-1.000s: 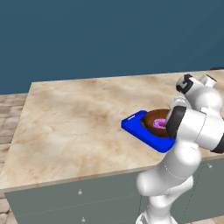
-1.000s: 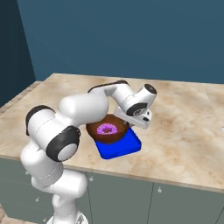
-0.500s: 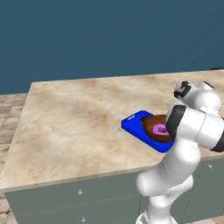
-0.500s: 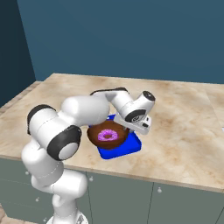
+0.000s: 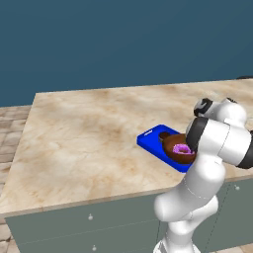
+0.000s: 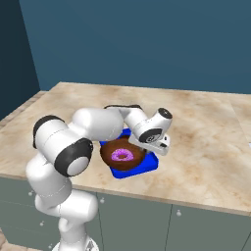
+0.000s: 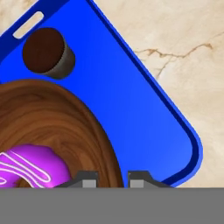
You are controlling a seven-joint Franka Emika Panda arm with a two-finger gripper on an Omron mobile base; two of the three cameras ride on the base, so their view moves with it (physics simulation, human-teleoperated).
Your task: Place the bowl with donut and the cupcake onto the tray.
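Gripper (image 7: 112,178) sits low over the right edge of the bowl (image 7: 57,118), its two dark tips either side of the wooden rim with only a narrow gap between them. Whether the pads are still pinching the rim or have just let go cannot be told from these views. From the right base view the hand (image 6: 158,143) is pressed close against the bowl's right side above the tray (image 6: 147,164).

The bowl (image 6: 122,154) rests on the blue tray with the pink-iced donut (image 6: 121,156) inside it. The cupcake (image 7: 47,53) stands upright on the tray too, at the end by the handle slot, just beside the bowl's rim but apparently not touching it. Both items look placed, so the step in hand is judged to be the release and withdrawal.

To do it well, the fingers should part fully before any lift, so the rim is not dragged or the bowl tipped. The retreat should go straight up, away from the tray, not sideways: a sideways sweep could nudge the bowl into the cupcake or slide it over the low rim toward the near counter (image 5: 89,143) edge. The bowl takes up most of the tray's width, so there is little margin for a bump.
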